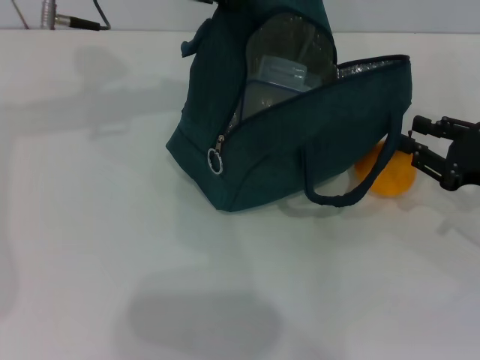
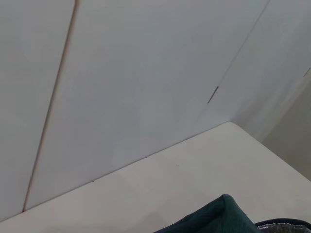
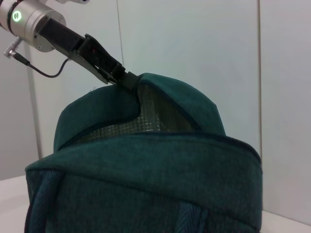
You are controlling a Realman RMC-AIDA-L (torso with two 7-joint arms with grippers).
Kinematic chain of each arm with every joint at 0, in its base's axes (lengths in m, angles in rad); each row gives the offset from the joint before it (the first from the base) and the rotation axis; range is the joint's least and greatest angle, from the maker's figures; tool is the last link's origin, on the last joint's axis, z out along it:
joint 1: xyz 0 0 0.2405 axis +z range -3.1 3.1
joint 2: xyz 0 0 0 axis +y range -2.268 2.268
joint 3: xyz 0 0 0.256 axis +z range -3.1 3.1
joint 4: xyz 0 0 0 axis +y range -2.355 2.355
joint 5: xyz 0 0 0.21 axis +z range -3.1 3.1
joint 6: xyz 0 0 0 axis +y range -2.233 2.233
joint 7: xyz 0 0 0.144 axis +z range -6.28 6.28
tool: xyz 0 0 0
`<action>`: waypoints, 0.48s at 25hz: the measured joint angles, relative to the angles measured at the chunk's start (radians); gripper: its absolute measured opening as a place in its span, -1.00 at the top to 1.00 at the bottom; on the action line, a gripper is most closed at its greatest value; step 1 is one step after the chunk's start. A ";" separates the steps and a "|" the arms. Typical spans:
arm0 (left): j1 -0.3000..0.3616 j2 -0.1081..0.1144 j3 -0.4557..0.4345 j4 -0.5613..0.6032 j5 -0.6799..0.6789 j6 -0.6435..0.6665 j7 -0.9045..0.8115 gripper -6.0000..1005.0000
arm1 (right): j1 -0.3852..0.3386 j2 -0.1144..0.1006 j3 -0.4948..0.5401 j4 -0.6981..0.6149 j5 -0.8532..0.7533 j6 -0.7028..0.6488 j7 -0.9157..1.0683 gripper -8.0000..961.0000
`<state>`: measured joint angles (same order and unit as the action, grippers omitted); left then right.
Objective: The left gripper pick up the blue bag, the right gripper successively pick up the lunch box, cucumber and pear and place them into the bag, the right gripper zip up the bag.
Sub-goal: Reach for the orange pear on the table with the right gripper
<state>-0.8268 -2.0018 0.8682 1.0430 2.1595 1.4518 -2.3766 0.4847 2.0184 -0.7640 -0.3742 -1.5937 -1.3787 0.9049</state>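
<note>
The blue bag (image 1: 300, 150) stands tilted on the white table, its top unzipped and gaping. Inside it shows the clear lunch box (image 1: 281, 75) against the silver lining. In the right wrist view my left gripper (image 3: 124, 78) is shut on the bag's (image 3: 146, 170) raised top edge, holding it up. The orange-yellow pear (image 1: 388, 178) lies on the table just behind the bag's hanging handle (image 1: 352, 191). My right gripper (image 1: 415, 144) hovers open right beside the pear, on its right, with nothing between its fingers. The cucumber is out of view. A corner of the bag (image 2: 218, 218) shows in the left wrist view.
The round zipper pull (image 1: 216, 160) hangs at the bag's near-left end. A cable and a connector (image 1: 71, 21) on my left arm show above the table's far left edge. A white wall (image 2: 146, 73) stands behind the table.
</note>
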 joint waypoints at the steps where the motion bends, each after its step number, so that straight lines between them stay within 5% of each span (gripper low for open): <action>1: 0.000 0.000 0.000 0.000 0.000 0.000 0.000 0.89 | 0.000 0.000 0.000 0.000 0.000 0.001 0.000 0.06; 12: 0.000 0.000 0.000 0.000 0.000 -0.001 0.001 0.89 | 0.002 0.002 0.002 0.011 0.000 0.008 -0.003 0.64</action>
<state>-0.8268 -2.0017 0.8682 1.0430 2.1597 1.4510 -2.3761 0.4863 2.0200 -0.7620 -0.3636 -1.5936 -1.3709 0.9018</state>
